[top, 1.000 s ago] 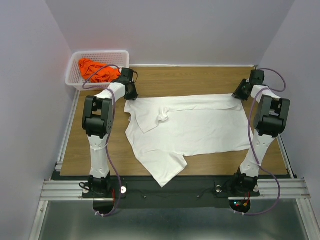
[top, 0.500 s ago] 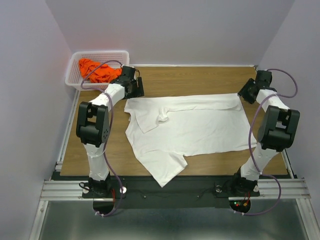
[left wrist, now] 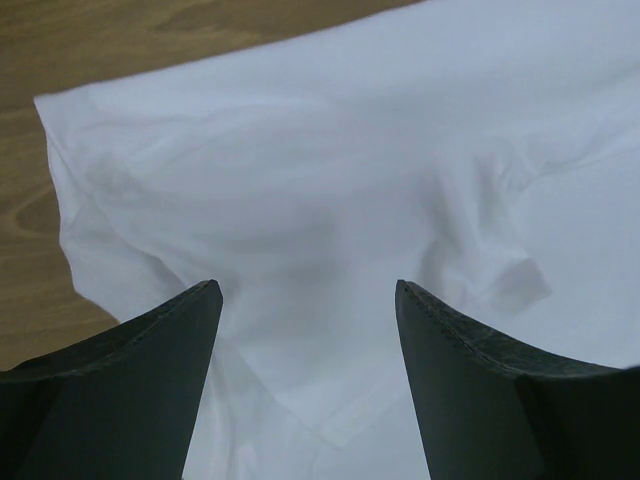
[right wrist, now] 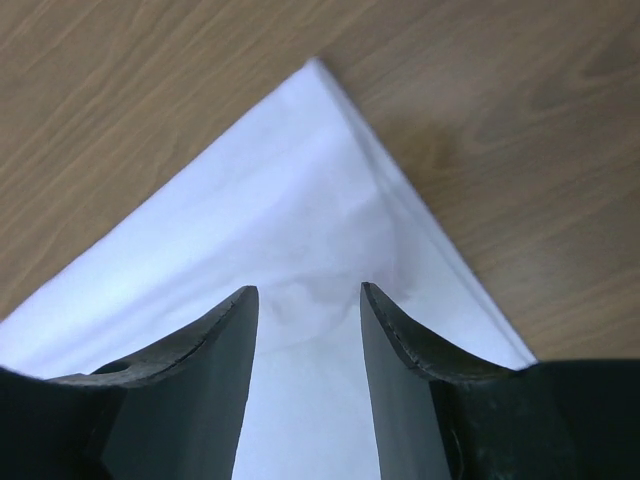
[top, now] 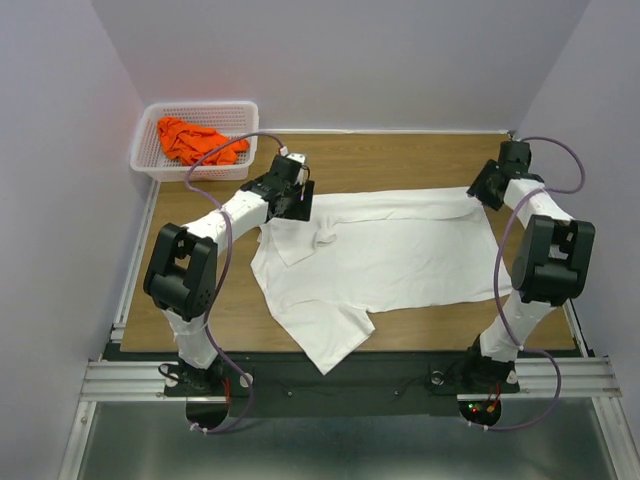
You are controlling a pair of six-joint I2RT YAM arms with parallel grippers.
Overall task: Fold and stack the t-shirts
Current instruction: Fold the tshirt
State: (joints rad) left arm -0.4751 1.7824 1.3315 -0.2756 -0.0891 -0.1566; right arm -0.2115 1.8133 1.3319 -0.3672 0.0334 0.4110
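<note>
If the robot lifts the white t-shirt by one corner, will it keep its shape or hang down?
Probably it hangs limp: the white t-shirt lies flat with wrinkles and a folded sleeve. Pushed, it would likely bunch up on the wooden table.

Colour check: shirts, table, rig.

I read the white t-shirt at centre as plain white, with soft grey shading in its creases. The orange t-shirt at 10 o'clock is solid bright orange, inside a white mesh basket. The table is mid-brown wood grain. The left arm and right arm have white links and black joints. The left gripper and right gripper are matte charcoal-black. The walls are pale lilac-grey.
</note>
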